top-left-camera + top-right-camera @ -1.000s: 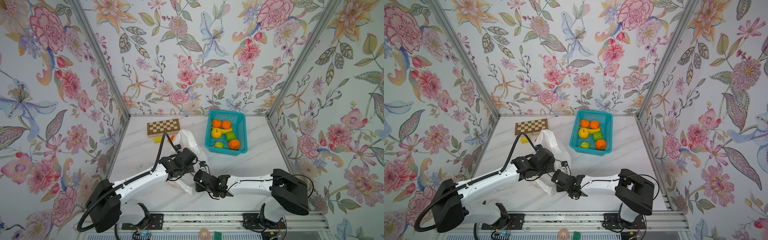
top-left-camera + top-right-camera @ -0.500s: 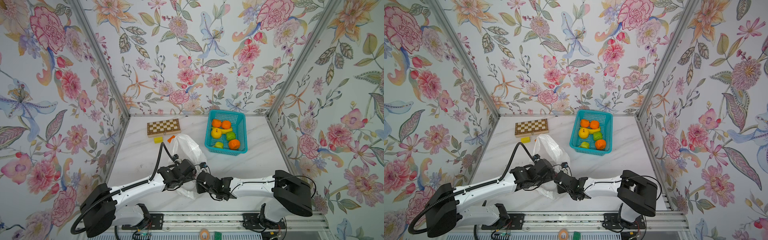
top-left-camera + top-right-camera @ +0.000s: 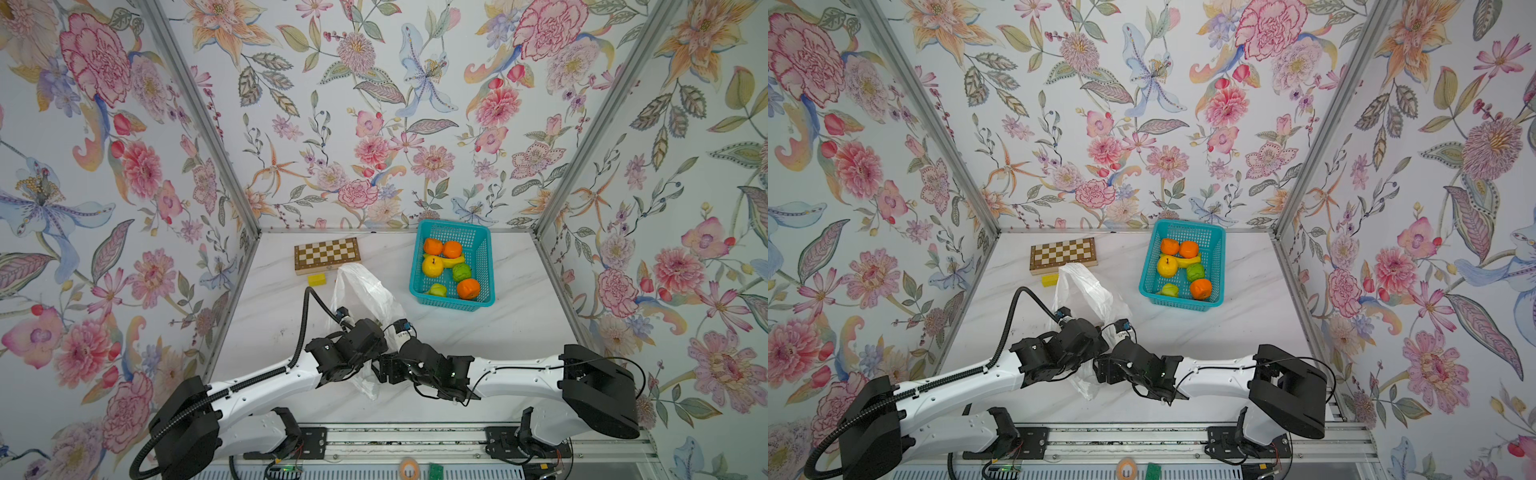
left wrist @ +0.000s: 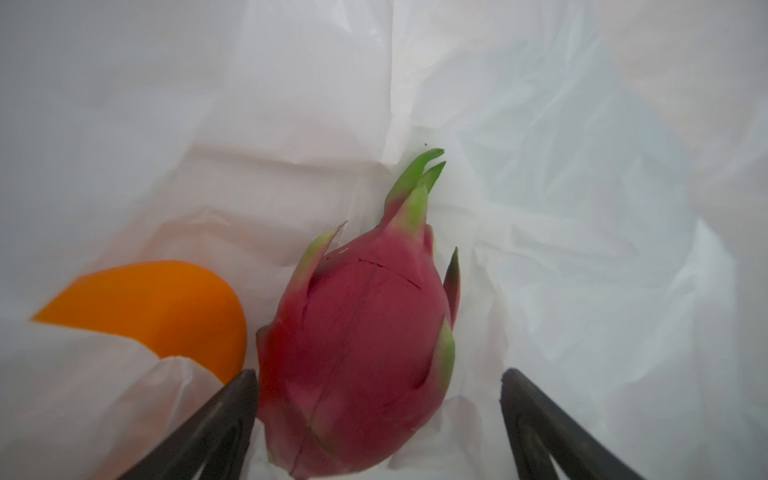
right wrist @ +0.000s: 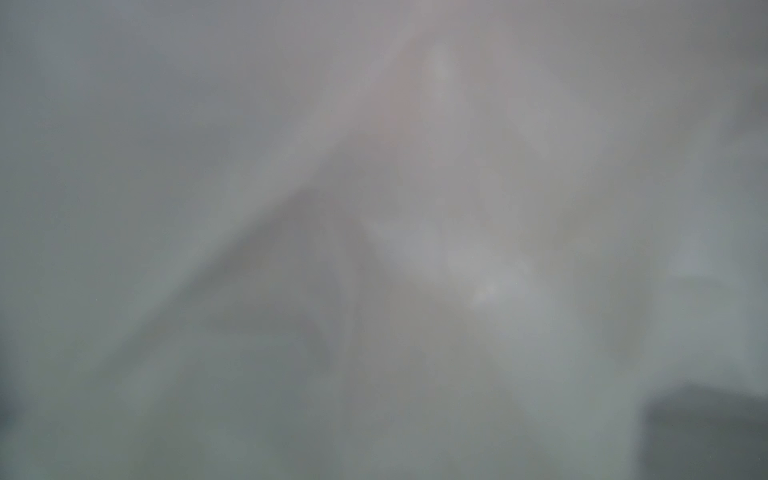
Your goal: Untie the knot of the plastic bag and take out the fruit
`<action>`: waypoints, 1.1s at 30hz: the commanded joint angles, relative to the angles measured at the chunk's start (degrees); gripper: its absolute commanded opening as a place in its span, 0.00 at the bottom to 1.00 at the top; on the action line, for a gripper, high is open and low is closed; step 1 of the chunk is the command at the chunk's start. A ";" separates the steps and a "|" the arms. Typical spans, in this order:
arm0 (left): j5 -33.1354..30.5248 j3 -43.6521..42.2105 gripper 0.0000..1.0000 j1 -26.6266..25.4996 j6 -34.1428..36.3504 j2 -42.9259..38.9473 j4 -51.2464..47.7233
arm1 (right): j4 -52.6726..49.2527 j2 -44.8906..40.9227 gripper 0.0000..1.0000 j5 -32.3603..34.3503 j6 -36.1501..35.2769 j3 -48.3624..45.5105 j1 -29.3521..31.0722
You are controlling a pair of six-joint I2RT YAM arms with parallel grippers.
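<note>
Lab robot cell: floral-wallpaper panels (image 3: 374,104), aluminium frame posts (image 3: 204,120), marble-look tabletop (image 3: 519,316), two arms (image 3: 257,382) on mounting rail (image 3: 395,440).

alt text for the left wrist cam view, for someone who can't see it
A pink-red dragon fruit with green-tipped scales lies inside the white plastic bag, between the open fingers of the left gripper, one finger close against it and the other standing clear. An orange fruit sits beside it, partly covered by a fold of film.
</note>
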 commanded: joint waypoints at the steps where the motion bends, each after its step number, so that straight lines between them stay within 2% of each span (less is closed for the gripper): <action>1: 1.14 -0.60 0.93 0.40 -1.94 -0.46 2.09 | 6.16 4.07 0.82 -2.23 0.52 1.36 -1.02; 2: 1.43 -1.28 0.93 0.42 -2.19 -0.75 2.81 | 6.26 5.51 0.75 -2.50 0.79 1.70 -1.37; 3: 1.48 -1.63 0.93 0.71 -2.22 -1.32 3.03 | 5.52 6.73 0.63 -2.71 1.56 1.93 -1.93; 5: 0.18 -1.62 0.93 1.19 -1.25 -2.37 1.94 | 4.54 7.75 0.31 -1.34 3.61 1.00 -2.46; 6: -1.12 -1.26 0.94 1.57 -0.04 -2.89 0.67 | 4.15 7.87 0.20 0.09 4.97 -0.24 -2.47; 7: -1.98 -0.79 0.94 2.16 1.33 -3.16 -0.35 | 4.12 7.76 0.16 0.53 5.64 -1.36 -2.53; 11: -2.45 1.51 0.97 5.09 10.96 -2.99 -1.73 | -0.67 6.79 0.15 0.02 4.77 -2.54 -2.64; 16: 4.94 5.19 0.94 8.49 26.18 0.90 0.12 | -3.36 5.86 0.15 -0.42 3.32 -2.04 -2.46; 18: 8.86 6.57 0.91 8.73 34.84 2.97 0.88 | -3.77 5.89 0.15 -0.35 3.27 -1.50 -2.59; 21: 9.09 7.87 0.92 9.09 43.55 5.78 -0.65 | -3.59 5.84 0.15 -0.19 3.41 -1.15 -2.55; 26: 10.09 9.83 0.96 10.84 47.57 12.16 -2.66 | -3.57 5.55 0.16 -0.01 3.89 -1.07 -2.55; 33: 13.42 11.36 0.99 11.07 44.46 19.09 -3.29 | -4.20 5.28 0.17 0.25 4.19 -1.05 -2.81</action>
